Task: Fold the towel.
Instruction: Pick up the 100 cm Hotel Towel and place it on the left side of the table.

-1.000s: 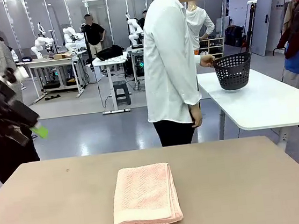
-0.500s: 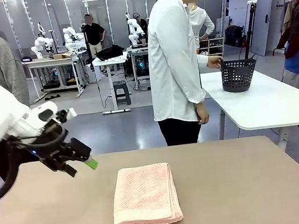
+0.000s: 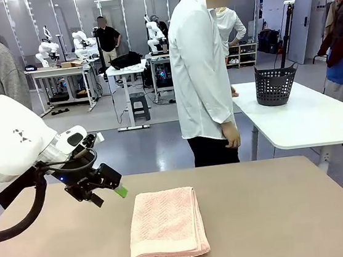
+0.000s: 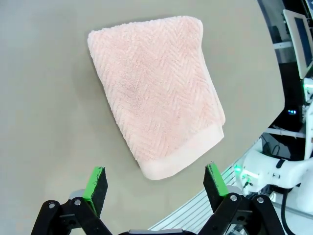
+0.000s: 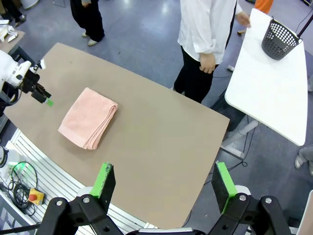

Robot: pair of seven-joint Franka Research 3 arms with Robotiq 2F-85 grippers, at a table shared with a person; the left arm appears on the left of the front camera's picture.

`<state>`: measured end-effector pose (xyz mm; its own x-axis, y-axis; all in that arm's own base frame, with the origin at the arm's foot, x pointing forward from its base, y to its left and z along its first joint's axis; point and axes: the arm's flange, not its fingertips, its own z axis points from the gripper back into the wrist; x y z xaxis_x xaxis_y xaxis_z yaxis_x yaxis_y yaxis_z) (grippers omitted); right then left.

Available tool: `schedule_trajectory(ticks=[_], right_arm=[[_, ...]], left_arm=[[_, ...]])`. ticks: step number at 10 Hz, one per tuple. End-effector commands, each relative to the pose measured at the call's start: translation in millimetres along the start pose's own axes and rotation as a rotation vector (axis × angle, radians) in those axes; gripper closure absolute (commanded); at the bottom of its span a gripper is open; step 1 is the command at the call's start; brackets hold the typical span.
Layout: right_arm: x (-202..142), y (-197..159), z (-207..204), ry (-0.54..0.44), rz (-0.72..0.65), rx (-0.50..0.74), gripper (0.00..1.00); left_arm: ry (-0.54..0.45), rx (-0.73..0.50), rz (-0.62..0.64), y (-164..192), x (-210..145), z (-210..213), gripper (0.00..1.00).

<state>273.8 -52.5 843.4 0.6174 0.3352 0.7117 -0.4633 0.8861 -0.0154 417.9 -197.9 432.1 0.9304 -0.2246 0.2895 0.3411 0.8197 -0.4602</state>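
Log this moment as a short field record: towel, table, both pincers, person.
towel: salmon-pink terry cloth towel, folded, lying flat, plain band at the edge nearest the robot
table: brown tabletop, towel near its middle
left pincer: left pincer open, above the table beside the towel's left far corner, not touching it
right pincer: right pincer open, high above the table, holding nothing
person: person in white shirt standing beyond the far edge, turned toward a white side table with a black mesh basket

One towel (image 3: pixel 167 225), two tables (image 3: pixel 280 215) (one white (image 3: pixel 307 119)), one basket (image 3: pixel 275 84).
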Motion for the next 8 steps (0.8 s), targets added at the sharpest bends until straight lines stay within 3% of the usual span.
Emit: schedule_trajectory(ticks=[1, 6, 8], right_arm=[[-1, 0, 0, 0.003, -0.002, 0.004, 0.00], [-1, 0, 0, 0.003, -0.002, 0.004, 0.00], [-1, 0, 0, 0.003, -0.002, 0.004, 0.00]], left_arm=[[-0.007, 0.002, 0.003, 2, -4, 4, 0.00], [-0.004, 0.002, 0.004, 2, 0, 2, 0.00], [-0.028, -0.090, 0.038, 16, 11, -24, 0.00]])
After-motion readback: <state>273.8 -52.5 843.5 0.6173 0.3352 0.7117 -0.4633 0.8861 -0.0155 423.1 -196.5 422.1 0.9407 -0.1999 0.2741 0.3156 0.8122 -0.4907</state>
